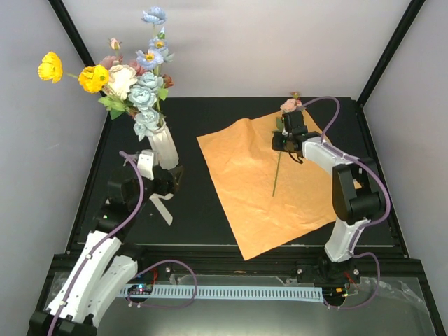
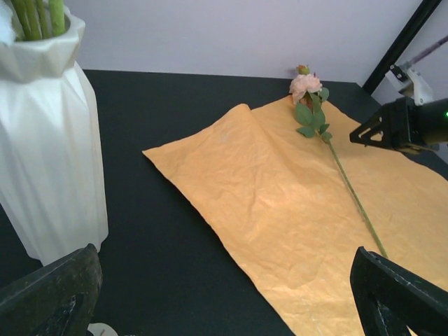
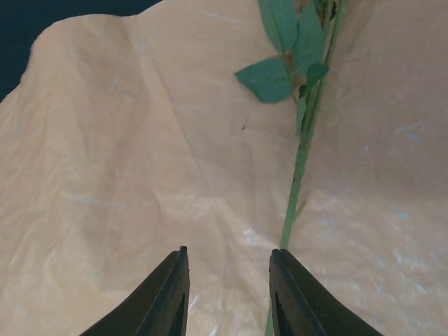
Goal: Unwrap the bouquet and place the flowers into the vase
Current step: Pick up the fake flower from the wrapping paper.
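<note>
1. The orange paper (image 1: 269, 189) lies spread flat toward 3 o'clock on the black table (image 1: 210, 115)
2. The left gripper (image 1: 157, 180) sits at 6 o'clock of the vase base, jaws spread wide, holding nothing
3. The vase (image 1: 165, 147) stands upright at 10 o'clock, the flowers (image 1: 140, 87) fanning from its mouth
4. The right gripper (image 3: 229, 250) hangs low over the pink flower (image 2: 311, 115) on the paper, bloom toward 12 o'clock; its jaws are narrow yet apart, with the stem beside one finger, unpinched

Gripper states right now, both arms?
Left gripper: open wide, empty, beside the vase.
Right gripper: partly open, not gripping; pink flower's stem alongside.
</note>
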Controlling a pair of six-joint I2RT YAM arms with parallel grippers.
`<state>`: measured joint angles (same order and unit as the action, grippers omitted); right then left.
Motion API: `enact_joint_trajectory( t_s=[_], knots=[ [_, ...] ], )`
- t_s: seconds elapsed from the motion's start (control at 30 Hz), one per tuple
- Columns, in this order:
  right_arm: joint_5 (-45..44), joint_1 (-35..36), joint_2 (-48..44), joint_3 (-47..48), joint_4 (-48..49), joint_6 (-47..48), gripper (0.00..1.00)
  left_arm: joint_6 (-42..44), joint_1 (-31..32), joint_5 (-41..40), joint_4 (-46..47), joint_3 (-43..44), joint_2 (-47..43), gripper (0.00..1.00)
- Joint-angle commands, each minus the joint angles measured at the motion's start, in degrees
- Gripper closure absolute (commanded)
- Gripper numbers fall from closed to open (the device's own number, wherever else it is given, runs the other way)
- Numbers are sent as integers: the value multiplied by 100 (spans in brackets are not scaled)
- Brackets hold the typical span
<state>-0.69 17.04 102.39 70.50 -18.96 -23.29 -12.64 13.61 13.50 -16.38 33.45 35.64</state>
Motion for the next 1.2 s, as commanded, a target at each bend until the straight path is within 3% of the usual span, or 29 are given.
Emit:
enact_joint_trajectory(
  t_s=[0.0,0.6,1.17],
  knots=[
    [-34,-209,480,336,-52,-129,66,45,37,14,104,-97,-10,1],
    [22,-282,1382,770,-366,-311,66,118,37,120,70,-41,-47,1],
    [-26,-287,1908,1422,-694,-409,75,164,37,206,-91,92,-166,1]
  ],
)
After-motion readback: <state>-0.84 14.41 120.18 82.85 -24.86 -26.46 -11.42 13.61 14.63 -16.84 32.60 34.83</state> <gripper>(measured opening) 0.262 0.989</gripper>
